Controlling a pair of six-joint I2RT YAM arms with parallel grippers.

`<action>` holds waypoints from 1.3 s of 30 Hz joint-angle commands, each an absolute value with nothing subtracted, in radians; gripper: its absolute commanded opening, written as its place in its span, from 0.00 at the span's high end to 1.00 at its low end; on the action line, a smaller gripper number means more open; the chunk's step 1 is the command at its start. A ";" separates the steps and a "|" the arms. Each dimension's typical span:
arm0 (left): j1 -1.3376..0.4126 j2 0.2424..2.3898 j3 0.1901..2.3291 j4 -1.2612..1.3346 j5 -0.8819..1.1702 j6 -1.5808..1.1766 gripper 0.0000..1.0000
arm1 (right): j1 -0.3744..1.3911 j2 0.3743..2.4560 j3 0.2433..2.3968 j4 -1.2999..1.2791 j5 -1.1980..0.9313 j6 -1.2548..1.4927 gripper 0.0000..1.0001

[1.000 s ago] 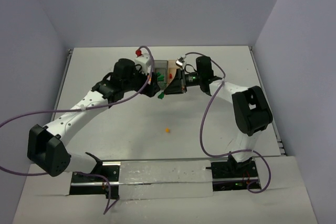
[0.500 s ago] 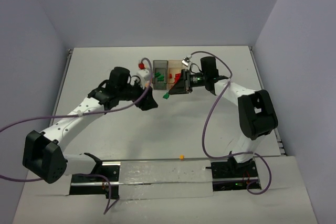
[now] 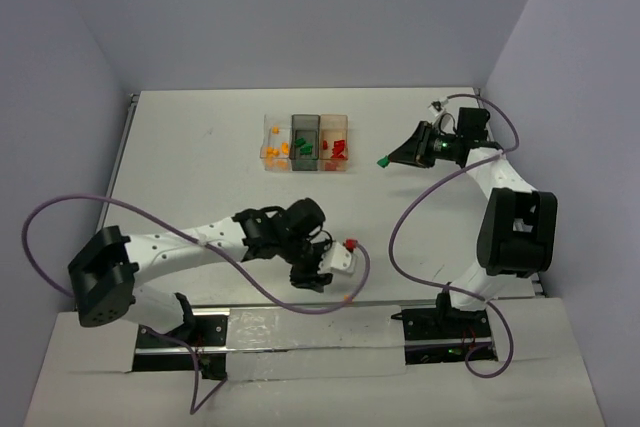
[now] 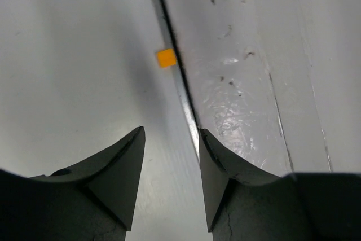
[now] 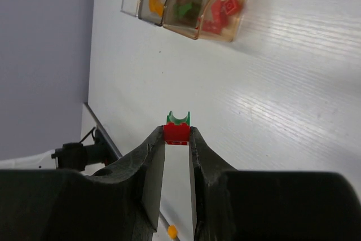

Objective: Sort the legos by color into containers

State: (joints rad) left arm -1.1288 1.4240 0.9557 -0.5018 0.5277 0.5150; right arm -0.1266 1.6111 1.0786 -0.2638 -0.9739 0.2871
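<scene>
Left hand point(image 4: 171, 134) hangs low over the near edge of the table point(image 3: 200, 187), about the middle of its width. Its two fingers stand apart with nothing between them, so this hand is open and holds nothing. A single orange lego point(image 4: 166, 58) lies on the table a little ahead of the fingertips, and it touches the dark line where a shiny strip point(image 4: 242, 100) begins. The right hand point(image 5: 176, 139) is raised over the table toward the right edge, in the far half. It is closed on a red lego point(image 5: 176, 133), which sits pinched between the two fingertips, and a green lego point(image 5: 178, 118) is joined to the outer end of the red one. The containers point(image 3: 305, 117) stand in one row near the far edge, around the middle, well apart from both hands. In this row the clear bin point(image 3: 270, 127) on the left has orange pieces, the dark grey bin point(image 3: 305, 123) in the middle has green pieces, and the amber bin point(image 3: 337, 121) on the right has red pieces.
</scene>
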 commanded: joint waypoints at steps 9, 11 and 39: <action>-1.379 1.569 1.020 -0.320 0.290 0.451 0.54 | -0.164 1.532 1.106 -0.302 -0.979 0.267 1.00; -1.385 1.568 1.008 -0.299 0.280 0.428 0.54 | -0.164 1.522 1.105 -0.299 -0.980 0.268 1.00; -1.390 1.734 1.056 -0.224 0.124 0.219 0.42 | -0.183 1.445 1.097 -0.294 -0.943 0.279 1.00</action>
